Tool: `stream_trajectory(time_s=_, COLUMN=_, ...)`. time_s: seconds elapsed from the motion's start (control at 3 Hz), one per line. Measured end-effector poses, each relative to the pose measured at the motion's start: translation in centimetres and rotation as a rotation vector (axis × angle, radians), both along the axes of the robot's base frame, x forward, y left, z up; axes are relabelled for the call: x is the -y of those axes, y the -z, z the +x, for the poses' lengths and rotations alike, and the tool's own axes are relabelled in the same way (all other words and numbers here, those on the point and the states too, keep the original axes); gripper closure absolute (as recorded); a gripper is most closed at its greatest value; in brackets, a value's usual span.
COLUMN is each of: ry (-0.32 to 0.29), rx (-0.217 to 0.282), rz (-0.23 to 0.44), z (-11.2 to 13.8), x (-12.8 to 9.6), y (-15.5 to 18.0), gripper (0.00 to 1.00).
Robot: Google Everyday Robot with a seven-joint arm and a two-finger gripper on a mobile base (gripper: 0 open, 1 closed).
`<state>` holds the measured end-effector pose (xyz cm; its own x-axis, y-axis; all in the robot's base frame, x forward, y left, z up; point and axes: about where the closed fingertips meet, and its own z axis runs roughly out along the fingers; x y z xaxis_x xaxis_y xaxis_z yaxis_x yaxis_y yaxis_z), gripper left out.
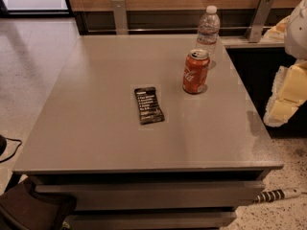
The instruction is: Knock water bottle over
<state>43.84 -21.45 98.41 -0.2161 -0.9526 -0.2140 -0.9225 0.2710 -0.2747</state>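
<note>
The water bottle (207,30) is a small clear plastic bottle with a white cap and a pale label band. It stands upright near the far right corner of the grey table (96,128). A red Coca-Cola can (195,72) stands upright just in front of it, a little to the left. My arm shows as pale cream and white parts at the right edge of the view. My gripper (280,110) hangs there beyond the table's right side, lower than and well to the right of the bottle, touching nothing.
A dark snack bar wrapper (148,105) lies flat mid-table. A wooden wall with metal brackets (259,18) runs behind the table. A striped cable (276,194) lies on the floor at lower right, and a dark bag (29,207) sits at lower left.
</note>
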Motion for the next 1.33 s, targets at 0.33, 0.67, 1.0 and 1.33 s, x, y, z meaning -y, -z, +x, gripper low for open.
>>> stream_trajectory(time_s=0.33, ry=0.003, rx=0.016, rz=0.011, z=0.4, x=0.1, y=-0.2, gripper=0.00)
stream_trajectory(time_s=0.67, ry=0.024, rx=0.086, rz=0.082, z=2.4, x=1.0, y=-0.6, gripper=0.00)
stream_trajectory(time_s=1.0, ry=0.124, rx=0.186, rz=0.289, z=4.8, x=2.6, y=0.5, gripper=0.00)
stream_trajectory(time_s=1.33, ry=0.210, rx=0.340, rz=0.519, z=9.5, x=3.5, y=-0.2, gripper=0.00)
